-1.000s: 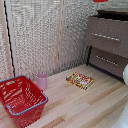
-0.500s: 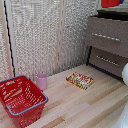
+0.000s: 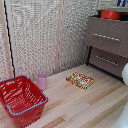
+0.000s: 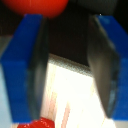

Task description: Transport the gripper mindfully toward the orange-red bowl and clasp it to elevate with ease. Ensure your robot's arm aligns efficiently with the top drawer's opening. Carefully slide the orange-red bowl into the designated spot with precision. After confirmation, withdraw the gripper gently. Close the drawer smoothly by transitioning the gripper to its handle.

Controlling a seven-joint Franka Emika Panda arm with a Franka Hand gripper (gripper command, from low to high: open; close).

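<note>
The orange-red bowl shows just above the top drawer of the dark brown dresser, at the exterior view's upper right. I cannot tell whether it rests inside the drawer or on top. The silver handle runs across the drawer front. Of the robot's arm, only a white bulge shows at the exterior view's right edge, and a bit of the gripper's blue at the top edge. In the wrist view my gripper is open, with dark fingers on blue blocks and nothing between them. A blurred orange-red shape lies past the fingers.
A red mesh basket stands on the wooden floor at the exterior view's lower left, with a small pink cup beside it. A flat colourful box lies mid-floor. A lower drawer sits under the top one. A pale curtain hangs behind.
In the exterior view the orange-red bowl now shows lower, at the dresser's top; earlier only a red sliver showed at the upper edge. Basket, cup and box have not moved.
</note>
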